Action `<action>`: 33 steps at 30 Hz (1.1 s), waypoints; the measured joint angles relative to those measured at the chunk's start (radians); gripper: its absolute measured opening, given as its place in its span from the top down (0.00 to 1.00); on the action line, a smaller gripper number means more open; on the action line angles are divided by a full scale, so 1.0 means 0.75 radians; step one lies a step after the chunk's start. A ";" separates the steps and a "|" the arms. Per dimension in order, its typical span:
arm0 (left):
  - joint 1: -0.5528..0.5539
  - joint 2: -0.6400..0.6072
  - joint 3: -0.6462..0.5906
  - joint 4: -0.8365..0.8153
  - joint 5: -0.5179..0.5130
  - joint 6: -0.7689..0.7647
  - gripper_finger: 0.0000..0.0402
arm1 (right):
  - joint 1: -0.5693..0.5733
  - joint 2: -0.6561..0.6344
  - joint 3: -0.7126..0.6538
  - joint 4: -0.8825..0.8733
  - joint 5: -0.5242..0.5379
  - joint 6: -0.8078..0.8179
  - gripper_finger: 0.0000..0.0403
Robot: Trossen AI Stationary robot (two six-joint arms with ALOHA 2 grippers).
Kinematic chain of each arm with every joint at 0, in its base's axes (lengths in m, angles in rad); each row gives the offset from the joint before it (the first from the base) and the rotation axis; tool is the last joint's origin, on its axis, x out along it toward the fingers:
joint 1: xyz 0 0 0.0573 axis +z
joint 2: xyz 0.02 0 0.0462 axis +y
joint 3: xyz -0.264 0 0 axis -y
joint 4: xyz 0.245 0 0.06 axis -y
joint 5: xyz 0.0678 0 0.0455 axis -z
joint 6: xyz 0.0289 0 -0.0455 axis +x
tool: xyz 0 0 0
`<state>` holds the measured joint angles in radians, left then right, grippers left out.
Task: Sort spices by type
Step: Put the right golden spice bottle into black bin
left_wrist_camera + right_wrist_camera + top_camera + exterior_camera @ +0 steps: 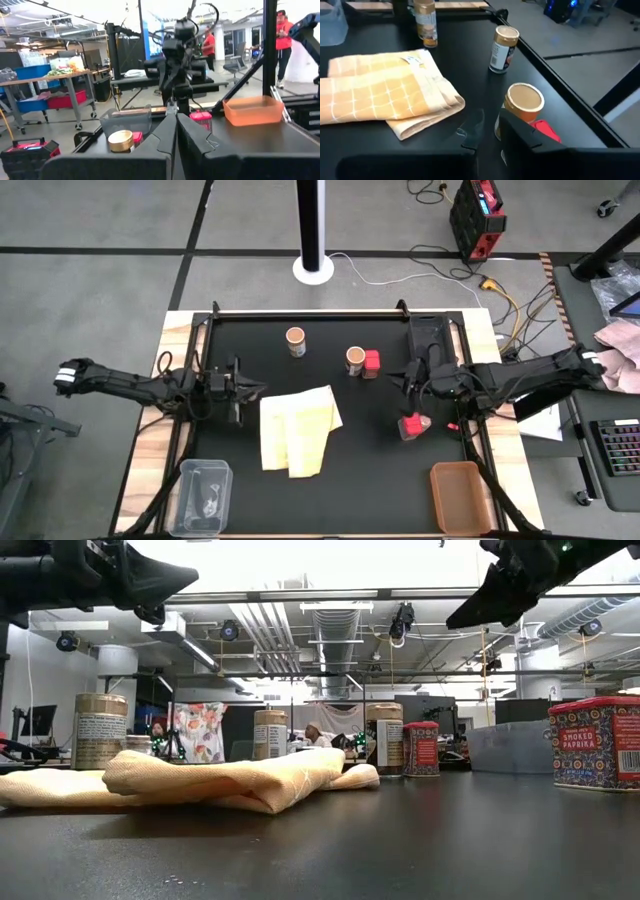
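Three short round jars with tan tops stand upright on the black table: one (296,340) near the far edge, one (355,360) beside a red tin (371,363), and a third (426,22) that shows in the right wrist view. Another red tin (411,425) stands just to the near side of my right gripper. My left gripper (260,388) is shut and hovers at the yellow cloth's (297,430) left far corner. My right gripper (492,137) is open, raised above the table, to the right of the jar-and-tin pair. The tiny pale round ones are out of sight.
A clear plastic bin (203,495) sits at the near left corner and an orange bin (460,495) at the near right corner. The folded yellow cloth lies in the middle of the mat. A raised frame (300,312) edges the mat. Beyond the table, people stand in the room.
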<state>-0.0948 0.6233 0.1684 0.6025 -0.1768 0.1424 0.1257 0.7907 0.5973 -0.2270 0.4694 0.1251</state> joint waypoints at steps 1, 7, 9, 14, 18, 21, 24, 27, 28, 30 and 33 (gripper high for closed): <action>0.000 0.005 0.000 0.005 0.000 -0.006 1.00 | 0.000 0.006 0.000 -0.006 0.003 0.018 0.85; 0.000 0.028 0.001 0.021 0.000 -0.065 1.00 | 0.000 0.011 0.000 -0.044 0.005 0.157 0.76; 0.000 0.028 0.001 0.022 0.000 -0.077 1.00 | 0.000 -0.001 0.012 -0.085 0.004 0.182 0.72; 0.000 0.024 0.001 0.086 0.000 -0.077 1.00 | 0.000 -0.012 0.152 -0.235 0.006 0.268 0.64; 0.000 0.023 0.001 0.088 0.001 -0.109 1.00 | 0.000 0.008 0.289 -0.289 0.006 0.294 0.58; 0.000 0.026 0.001 0.064 0.002 -0.137 1.00 | 0.000 0.058 0.381 -0.330 0.008 0.251 0.53; 0.000 0.029 0.001 0.037 0.003 -0.138 1.00 | 0.001 0.142 0.473 -0.421 0.065 0.203 0.49; 0.000 0.027 0.001 0.044 -0.014 -0.134 1.00 | -0.015 0.241 0.564 -0.530 0.181 0.203 0.45; 0.000 0.025 0.001 0.044 -0.028 -0.130 1.00 | -0.029 0.274 0.592 -0.554 0.198 0.203 0.43; 0.000 0.019 0.001 0.044 -0.069 -0.114 1.00 | -0.061 0.346 0.643 -0.595 0.202 0.195 0.38; 0.001 0.012 0.001 0.045 -0.139 -0.095 1.00 | -0.108 0.447 0.713 -0.633 0.164 0.102 0.31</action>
<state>-0.0944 0.6324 0.1691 0.6365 -0.2809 0.0714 0.0448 1.1257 1.1323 -0.7020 0.5924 0.2018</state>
